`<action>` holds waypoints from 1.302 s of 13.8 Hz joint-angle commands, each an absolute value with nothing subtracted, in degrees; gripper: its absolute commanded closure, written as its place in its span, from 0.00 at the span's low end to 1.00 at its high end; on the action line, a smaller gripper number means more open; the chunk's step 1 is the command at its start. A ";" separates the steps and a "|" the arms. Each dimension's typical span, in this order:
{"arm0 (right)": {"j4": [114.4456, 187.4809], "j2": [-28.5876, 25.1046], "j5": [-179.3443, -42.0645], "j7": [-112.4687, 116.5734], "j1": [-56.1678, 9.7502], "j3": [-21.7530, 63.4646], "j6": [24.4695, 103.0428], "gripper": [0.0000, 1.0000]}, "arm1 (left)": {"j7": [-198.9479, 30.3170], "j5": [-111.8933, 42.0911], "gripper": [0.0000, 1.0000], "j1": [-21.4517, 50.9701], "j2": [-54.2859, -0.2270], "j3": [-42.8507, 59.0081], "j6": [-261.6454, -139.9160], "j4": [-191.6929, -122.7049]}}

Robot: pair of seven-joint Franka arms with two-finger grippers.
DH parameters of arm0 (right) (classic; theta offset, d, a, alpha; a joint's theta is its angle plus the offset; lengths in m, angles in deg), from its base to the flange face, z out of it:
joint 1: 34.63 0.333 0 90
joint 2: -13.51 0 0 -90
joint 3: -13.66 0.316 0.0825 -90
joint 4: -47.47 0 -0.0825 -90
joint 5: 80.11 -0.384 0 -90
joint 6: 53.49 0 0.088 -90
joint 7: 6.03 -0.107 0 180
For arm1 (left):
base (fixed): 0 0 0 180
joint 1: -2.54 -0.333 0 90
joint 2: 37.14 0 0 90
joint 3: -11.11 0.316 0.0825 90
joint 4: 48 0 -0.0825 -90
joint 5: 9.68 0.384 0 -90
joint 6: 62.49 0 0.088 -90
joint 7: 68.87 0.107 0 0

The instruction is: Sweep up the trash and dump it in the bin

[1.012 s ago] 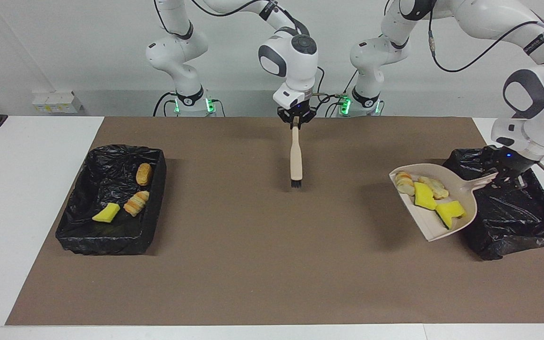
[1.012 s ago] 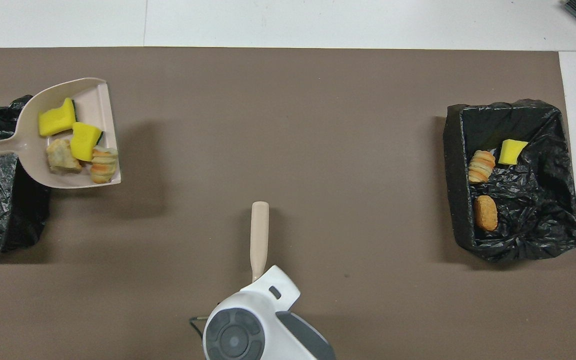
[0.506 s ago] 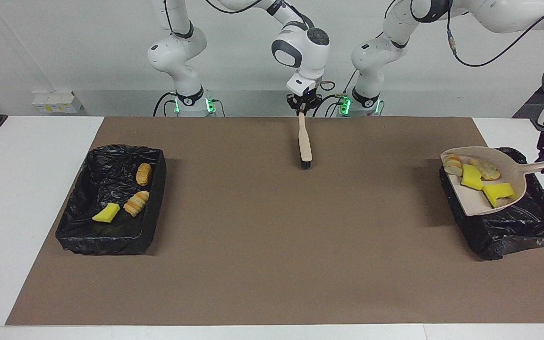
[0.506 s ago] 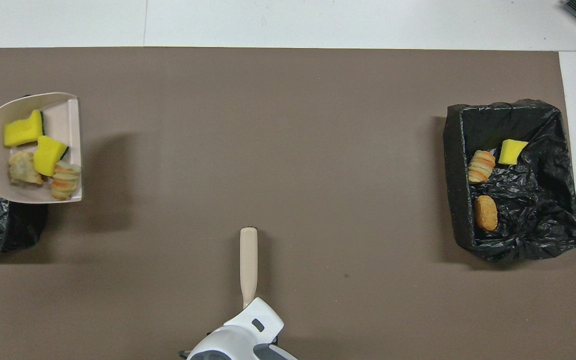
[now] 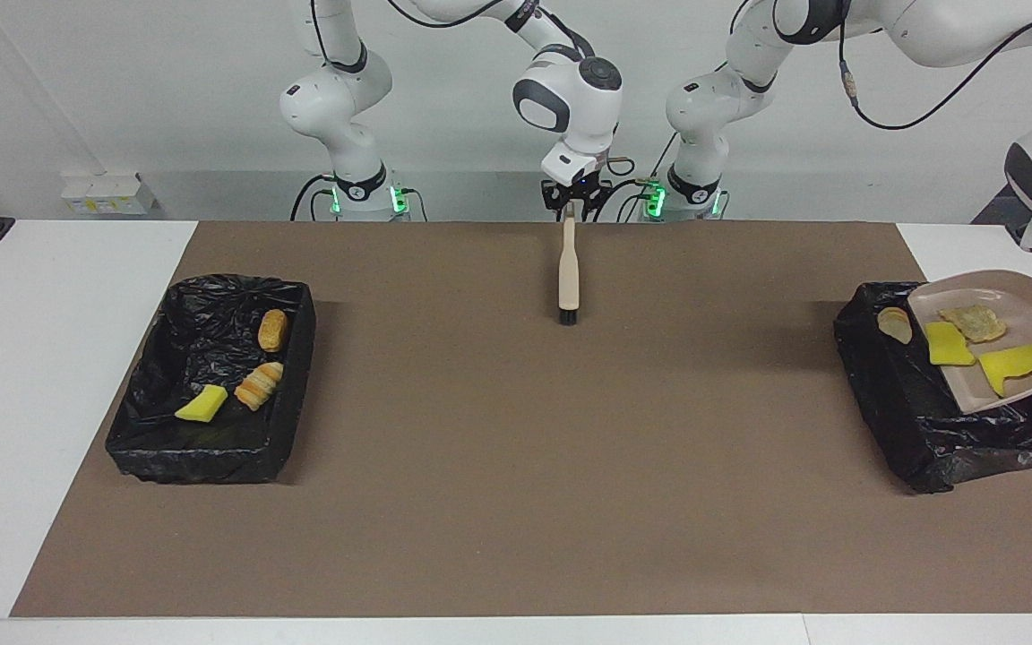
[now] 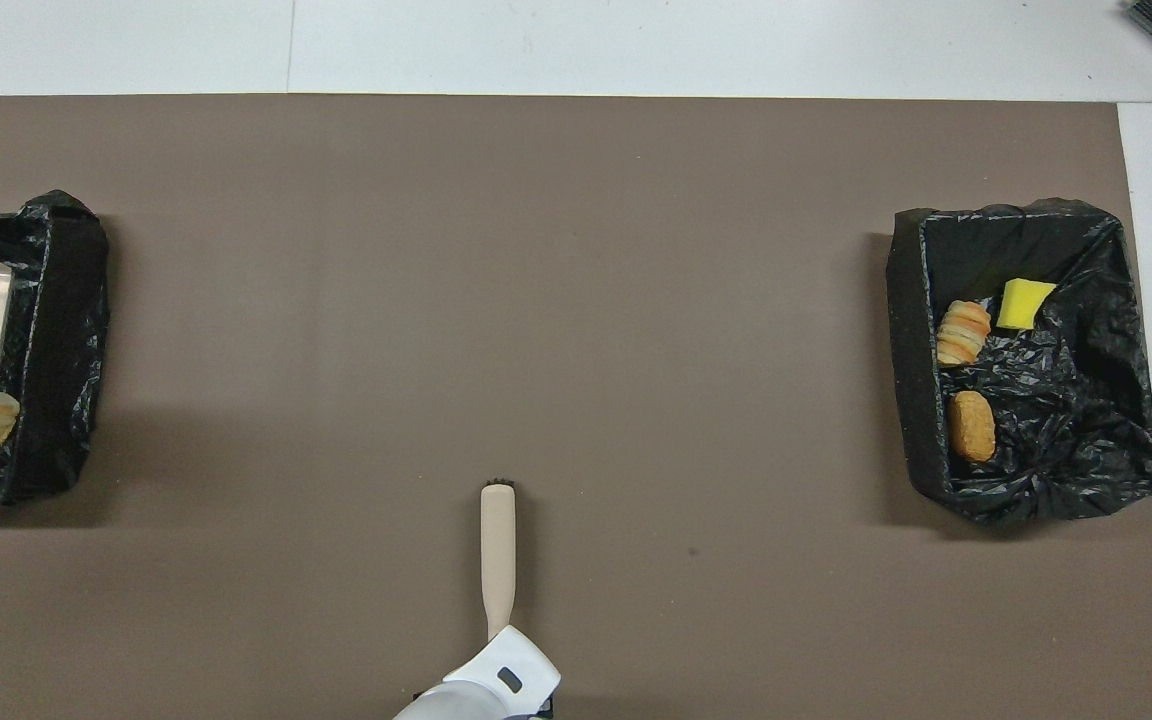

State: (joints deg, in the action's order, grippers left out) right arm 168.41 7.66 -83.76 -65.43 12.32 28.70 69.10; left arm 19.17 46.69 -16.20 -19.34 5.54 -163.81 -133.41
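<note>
Fingers of the left gripper are out of frame but closed on the handle of the dustpan (image 5: 1031, 285), which is held tilted over the bin (image 5: 892, 421) at the left arm's end. The right gripper (image 5: 574, 199) is set at the handle end of the brush (image 5: 568, 269); whether its fingers clamp or have let go cannot be told.

Seven scraps (image 5: 259, 385) are counted. Three are in the bin (image 5: 211, 452) at the right arm's end: one yellow sponge wedge (image 5: 201, 405), one striped ridged roll and one orange-brown oval (image 5: 272, 330). Three lie in the smooth beige pan: two flat yellow sponge chunks (image 5: 950, 344) and one tan crusty piece (image 5: 973, 321). The seventh, a tan piece (image 5: 894, 324), is at the pan's lip, possibly already off it and in the bin.

Two bins are seen, both lined with crinkled glossy black plastic, well apart on a matte brown mat (image 5: 516, 502). One slim beige brush with short black bristles is seen.
</note>
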 commanded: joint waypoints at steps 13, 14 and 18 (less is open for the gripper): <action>150.31 12.71 -77.21 -35.50 -33.38 28.33 54.01 0.00 | -3.01 21.77 1.00 -10.11 -31.25 4.16 -156.17 -140.72; 149.26 13.68 -77.13 -33.74 -35.40 28.25 52.61 0.00 | -6.78 15.78 1.00 -10.11 -31.25 4.16 -156.18 -141.25; 139.08 13.08 -77.13 -24.34 -40.69 27.11 42.51 0.00 | -29.88 5.55 1.00 -2.13 -30.03 3.99 -157.40 -145.99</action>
